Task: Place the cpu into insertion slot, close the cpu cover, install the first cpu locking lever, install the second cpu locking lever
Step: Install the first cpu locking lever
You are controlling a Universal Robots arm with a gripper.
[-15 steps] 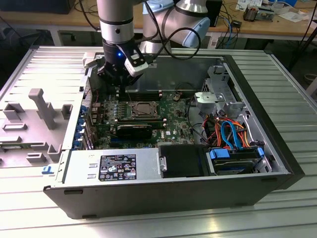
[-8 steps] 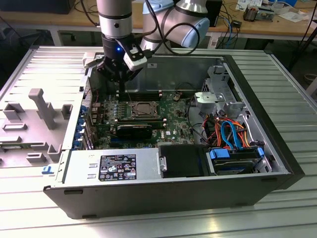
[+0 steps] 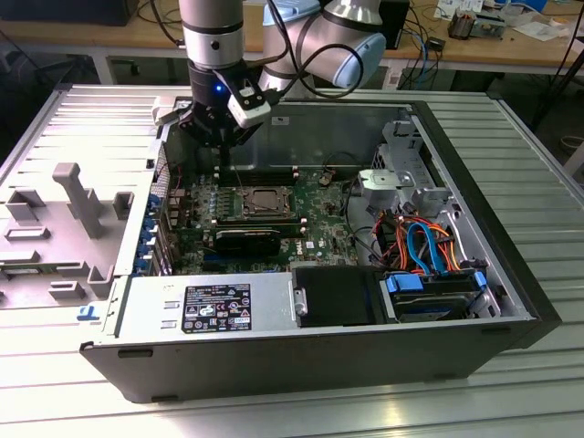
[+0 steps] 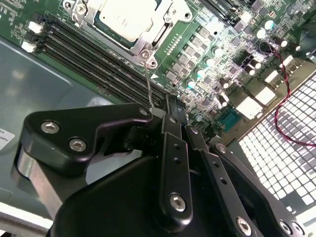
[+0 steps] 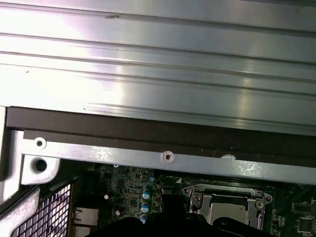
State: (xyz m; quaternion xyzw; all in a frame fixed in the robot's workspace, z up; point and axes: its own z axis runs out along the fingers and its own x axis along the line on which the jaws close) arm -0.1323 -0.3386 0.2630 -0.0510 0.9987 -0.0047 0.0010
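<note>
The cpu (image 4: 126,17) lies silver-topped in the insertion slot (image 4: 146,52) on the green board, and the cpu cover (image 4: 163,27) frames it flat. In the exterior view the cpu (image 3: 265,200) sits mid-board inside the open computer case. A thin wire locking lever (image 4: 148,84) rises from the socket's corner into my fingertips. My gripper (image 4: 158,109) is shut on the lever's end, hovering just off that corner. In the exterior view my gripper (image 3: 222,161) hangs over the board, behind the socket towards the exterior view's left. In the first wrist view the cover (image 5: 227,200) shows beyond my dark fingers (image 5: 163,217).
Long black memory slots (image 4: 94,54) run beside the socket. A black block (image 3: 246,239) lies in front of it. The power supply (image 3: 214,306), a blue-bracketed drive (image 3: 429,292) and orange and blue cables (image 3: 420,242) fill the near side. The case wall (image 5: 168,133) stands close behind my gripper.
</note>
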